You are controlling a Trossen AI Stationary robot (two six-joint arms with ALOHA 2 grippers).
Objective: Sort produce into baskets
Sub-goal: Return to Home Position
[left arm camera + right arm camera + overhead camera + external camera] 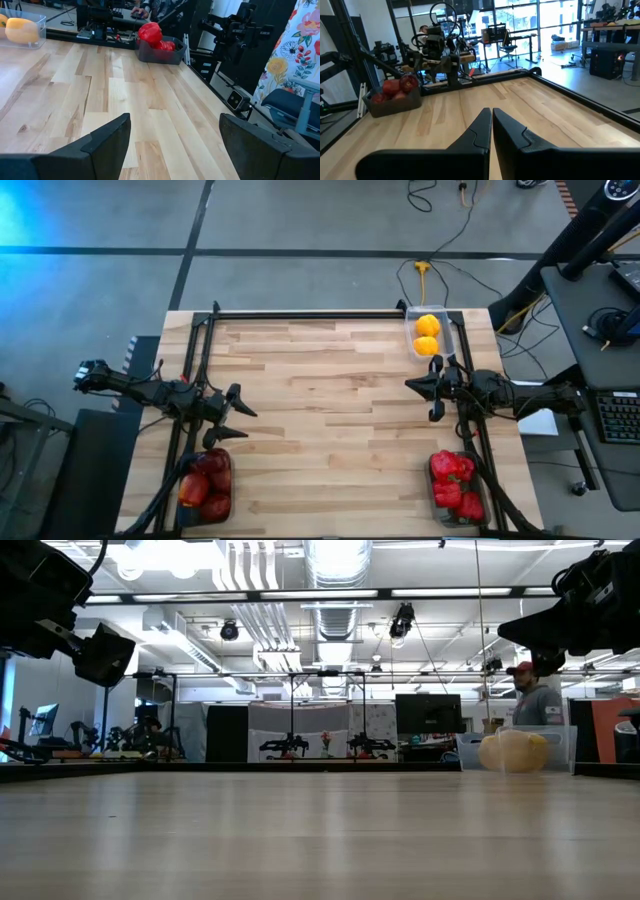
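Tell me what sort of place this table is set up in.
Probably a robotics lab in an open industrial hall: bare ceiling ducts and strip lights overhead, what look like further arm rigs beyond the table, and a concrete floor.

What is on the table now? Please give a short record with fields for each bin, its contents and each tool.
left bin: dark, holds apples
right bin: dark, holds red peppers
clear bin: far right corner, holds two yellow peppers
left tool: open, empty, beside the left bin
right tool: shut, empty, between the clear bin and the right bin
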